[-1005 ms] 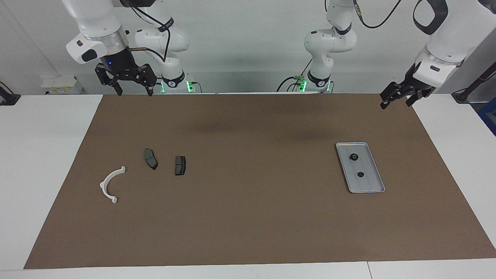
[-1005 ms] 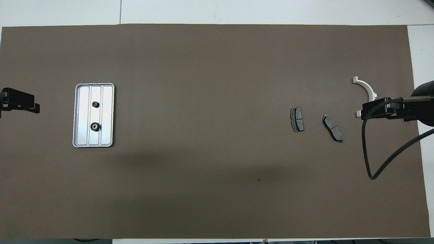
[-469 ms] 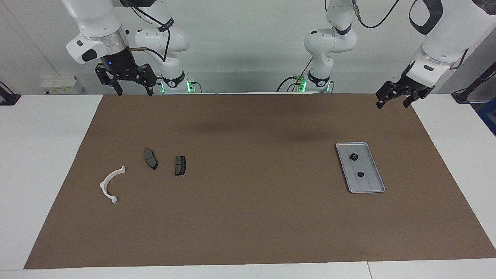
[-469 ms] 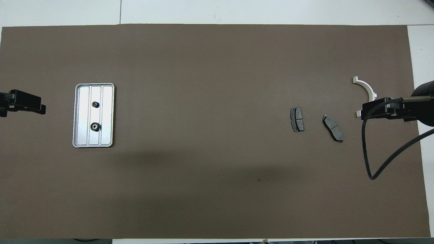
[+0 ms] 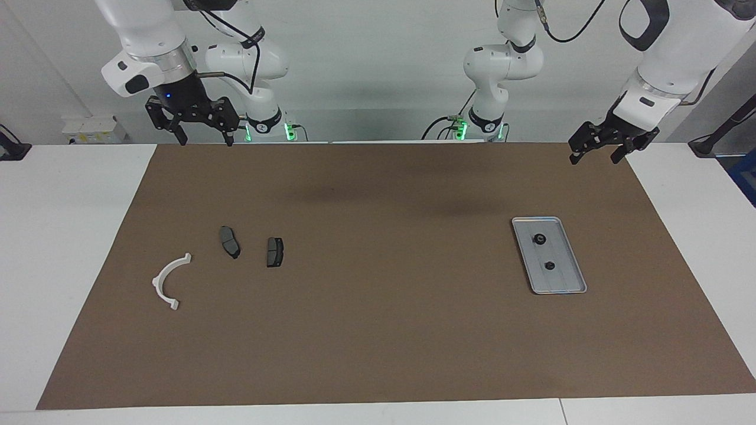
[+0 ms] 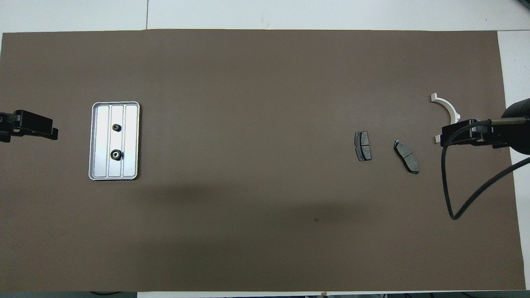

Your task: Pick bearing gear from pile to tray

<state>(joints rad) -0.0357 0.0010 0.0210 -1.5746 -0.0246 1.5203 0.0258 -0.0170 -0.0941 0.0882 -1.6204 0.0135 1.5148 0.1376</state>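
So, going left to right in the facing view: the right gripper (image 5: 204,141) hangs in the upper left of the frame, over the top edge of the brown mat (image 5: 384,330), fingers spread wide with nothing in them. Below it, in the left-centre of the frame, the white half-ring (image 5: 170,281) lies on the mat, then the two brake pads (image 5: 230,242) (image 5: 274,252) just to its right, apart from each other. Over in the right-centre sits the tray (image 5: 561,287), with two little black bearing gears (image 5: 540,239) (image 5: 549,265) on its ribbed floor, one above the other. Upper right, the left gripper (image 5: 595,152) hangs over the mat's top corner on the table (image 5: 697,236), fingers also wide and empty.
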